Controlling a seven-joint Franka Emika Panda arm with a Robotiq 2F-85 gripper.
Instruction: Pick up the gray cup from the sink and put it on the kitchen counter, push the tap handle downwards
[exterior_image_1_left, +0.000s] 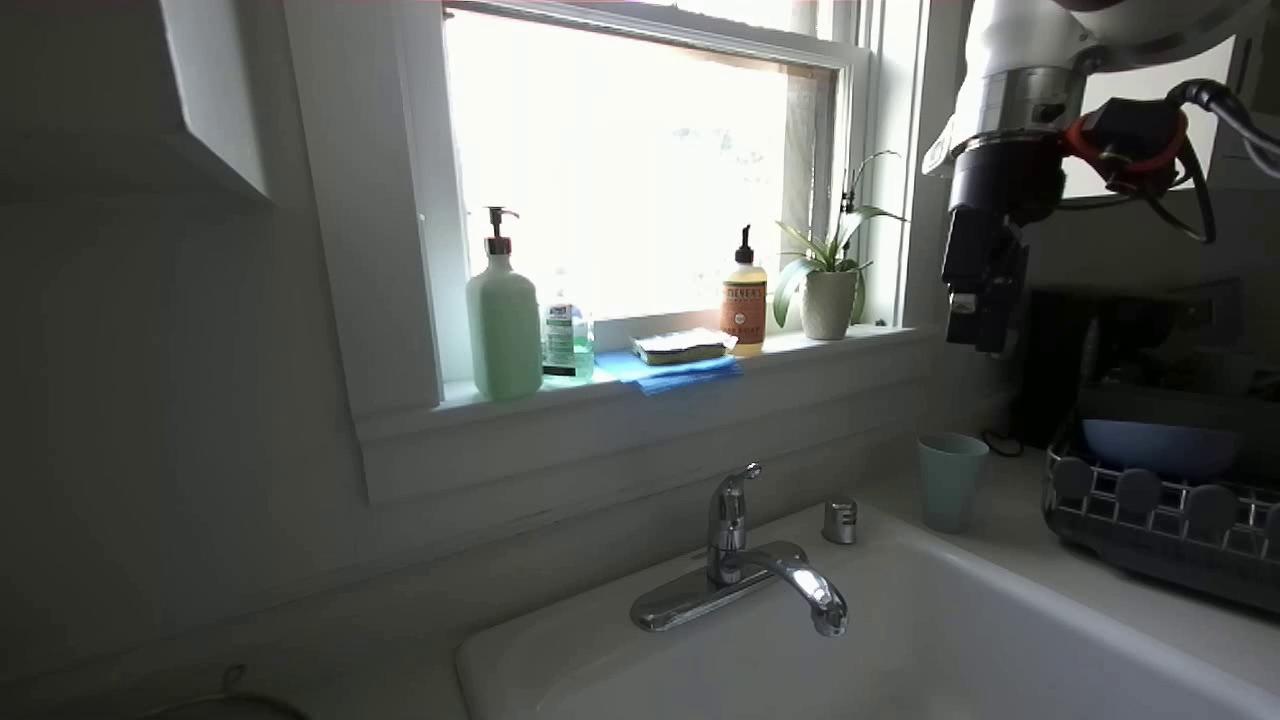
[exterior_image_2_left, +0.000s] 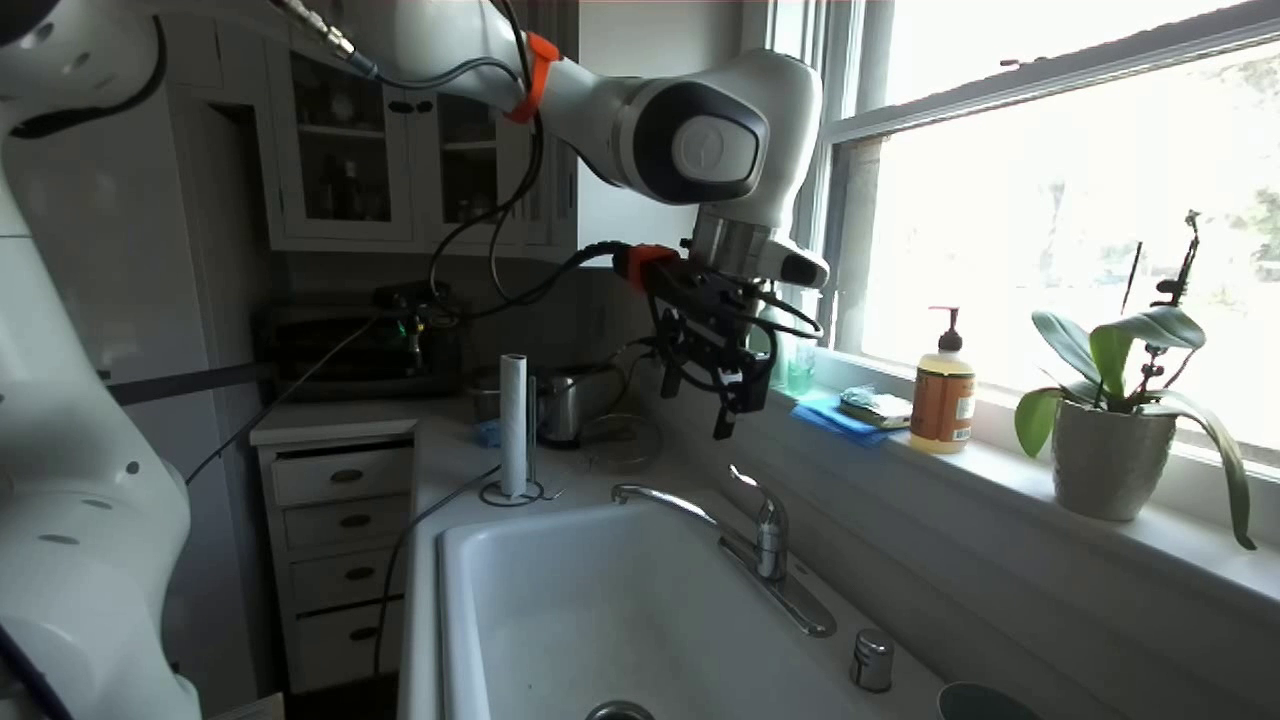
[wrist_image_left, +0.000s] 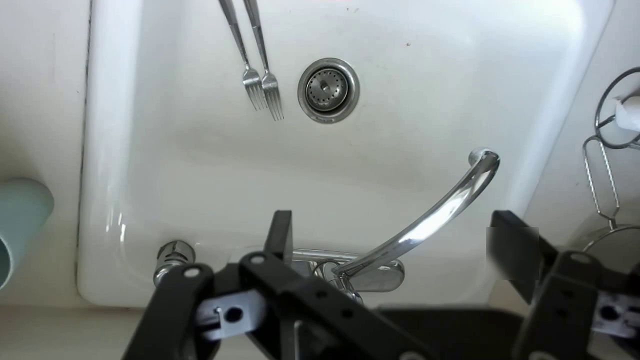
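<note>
Nearest in the wrist view, the gripper spreads wide and holds nothing, pointing down over the spout, high presumably for clearance. Right of the sink in an exterior view, the gray cup stands upright on the kitchen counter, where the task wants it. That leaves the tap handle, angled upward, untouched; pushing it probably suits a narrower grip.

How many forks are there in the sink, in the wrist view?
2. One fork lies in the sink; the second fork lies beside it, nearer the drain. More may be hidden beyond the picture's edge.
</note>
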